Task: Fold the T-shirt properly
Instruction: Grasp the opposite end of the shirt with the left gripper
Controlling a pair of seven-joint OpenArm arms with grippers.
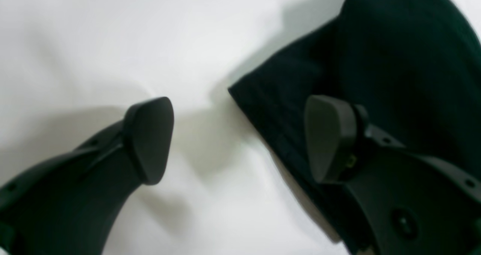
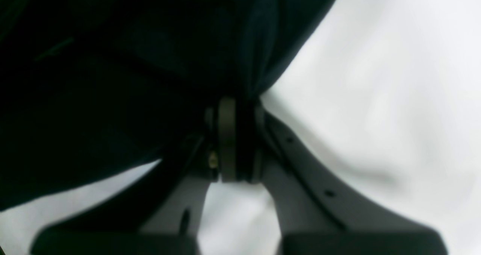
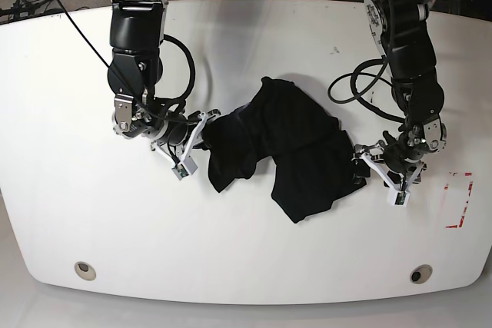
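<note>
folding barely begun: the t-shirt lies bunched at the centre of the white desk.
the right end effector at mid-left is clamped on a fold of the shirt's edge; the left end effector at mid-right stands spread wide beside a hem, holding nothing. flattening and every fold look still to do.

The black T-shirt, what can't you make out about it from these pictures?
- Black cloth T-shirt, base view: bunched up, so sleeves, neck and any label are buried in folds.
- Right wrist view: blurred; cloth hides the pinched part in the right claw.
- Left wrist view: frame edge cuts off the shirt beside the open left claw.
</note>
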